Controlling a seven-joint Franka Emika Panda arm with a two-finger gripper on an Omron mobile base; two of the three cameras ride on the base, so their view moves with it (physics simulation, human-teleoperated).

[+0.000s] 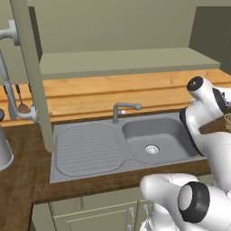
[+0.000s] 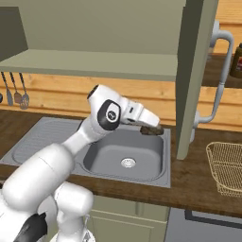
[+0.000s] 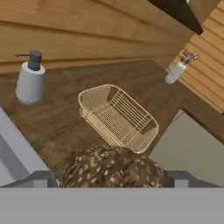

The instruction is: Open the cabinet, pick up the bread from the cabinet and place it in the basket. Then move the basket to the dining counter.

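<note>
Gripper (image 3: pixel 111 177) clamps seeded brown bread loaf (image 3: pixel 113 168) between wide-set fingers, above sink (image 2: pixel 125 156). Tan wire-like basket (image 3: pixel 118 117) sits on dark wood worktop (image 3: pixel 65 118) beyond, apparently not yet under loaf. Soap dispenser (image 3: pixel 29 78) left of basket. Cabinet (image 2: pixel 94 64) open, shelf bare.

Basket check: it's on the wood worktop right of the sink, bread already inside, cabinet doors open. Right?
Not quite: the basket is empty. The hand view shows the bread between the fingers of the gripper, short of it. Basket on the worktop right of the sink, cabinet open.
</note>
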